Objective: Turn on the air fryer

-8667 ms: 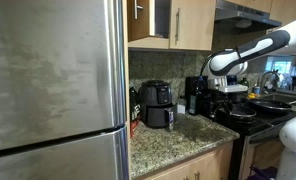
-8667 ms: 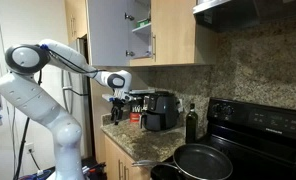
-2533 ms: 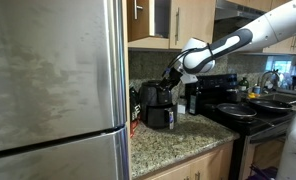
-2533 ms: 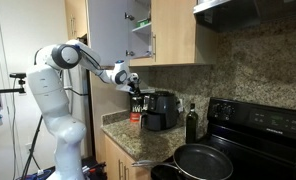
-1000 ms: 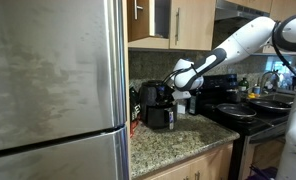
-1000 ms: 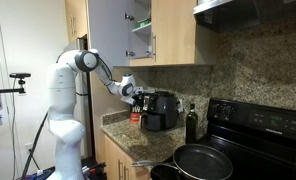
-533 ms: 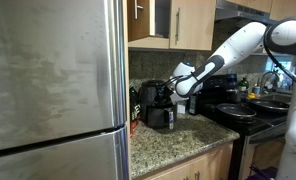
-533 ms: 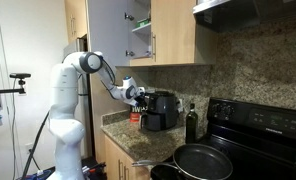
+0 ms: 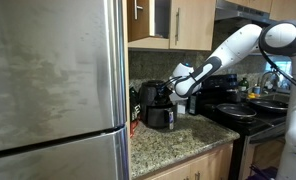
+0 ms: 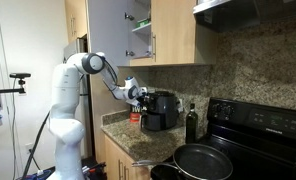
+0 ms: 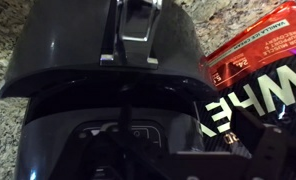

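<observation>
The air fryer [image 9: 158, 106] sits on the granite surface [image 9: 183, 143] under the wall cabinets, back near the splashback, with its basket handle facing out into the room. In both exterior views the arm reaches in low and the hand [image 9: 174, 86] hangs right at the fryer's rounded upper part, so close that contact cannot be ruled out. Seen from the other side, the hand [image 10: 140, 95] lies just beside the top edge of the fryer [image 10: 160, 109]. Its fingers are too small there, but in the wrist view they are spread wide open. That view is almost filled by the black shell [image 11: 98, 70], and a red packet [image 11: 253, 65] lies just beside it. A dim recessed panel [image 11: 123, 135] shows lower down — probably the controls. Judging from this, the fryer lies straight ahead of the hand, and the move turns on closing that last gap squarely onto the switch.
</observation>
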Tool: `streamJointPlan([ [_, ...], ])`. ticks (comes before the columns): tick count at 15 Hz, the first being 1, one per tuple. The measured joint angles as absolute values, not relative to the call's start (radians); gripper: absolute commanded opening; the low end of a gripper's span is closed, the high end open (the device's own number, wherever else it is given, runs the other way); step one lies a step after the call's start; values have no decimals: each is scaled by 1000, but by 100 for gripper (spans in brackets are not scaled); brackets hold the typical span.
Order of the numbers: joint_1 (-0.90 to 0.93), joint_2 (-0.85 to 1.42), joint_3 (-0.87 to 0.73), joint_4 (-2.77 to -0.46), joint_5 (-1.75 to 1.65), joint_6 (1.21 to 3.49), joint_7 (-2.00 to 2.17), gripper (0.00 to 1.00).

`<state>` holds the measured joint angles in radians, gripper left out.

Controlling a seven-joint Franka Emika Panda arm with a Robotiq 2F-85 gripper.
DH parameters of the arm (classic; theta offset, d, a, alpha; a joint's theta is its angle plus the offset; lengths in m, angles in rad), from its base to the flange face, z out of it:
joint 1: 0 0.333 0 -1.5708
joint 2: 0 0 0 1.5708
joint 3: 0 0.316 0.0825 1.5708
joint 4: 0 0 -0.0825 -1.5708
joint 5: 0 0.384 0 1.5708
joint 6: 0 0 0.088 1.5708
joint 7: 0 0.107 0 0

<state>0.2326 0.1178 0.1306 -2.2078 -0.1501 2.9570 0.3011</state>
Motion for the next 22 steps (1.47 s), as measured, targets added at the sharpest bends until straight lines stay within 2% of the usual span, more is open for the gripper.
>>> streamJointPlan([
  [8, 238, 222, 161, -2114, -103, 2970, 297, 100],
  [16, 328, 233, 49, -2112, -316, 2983, 485, 100],
  [22, 350, 193, 24, -2123, -341, 2955, 563, 100],
])
